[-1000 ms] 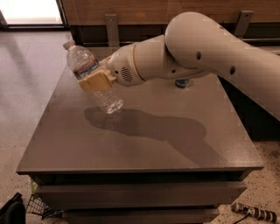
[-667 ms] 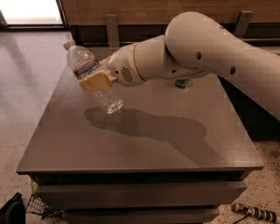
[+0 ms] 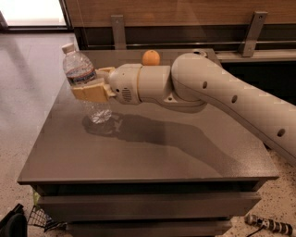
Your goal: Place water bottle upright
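Wood panels cover the back wall (image 3: 185,11), and a pale floor (image 3: 27,69) spreads out far to the left of the fingers. Below the fingers sits a big grey worktop (image 3: 138,152). A fat white arm (image 3: 222,90) comes in from the right and reaches across it. At its end is the gripper (image 3: 91,84), over the left side of the worktop. Its two tan fingers (image 3: 90,94) are clamped on the middle of the water bottle (image 3: 79,70). The bottle is nearly upright and leans a little left. Its white cap is above the fingers and its clear bottom is below them, right down by the worktop. I cannot tell if it touches. An orange (image 3: 151,58) sits behind the arm, to the right of the fingers.
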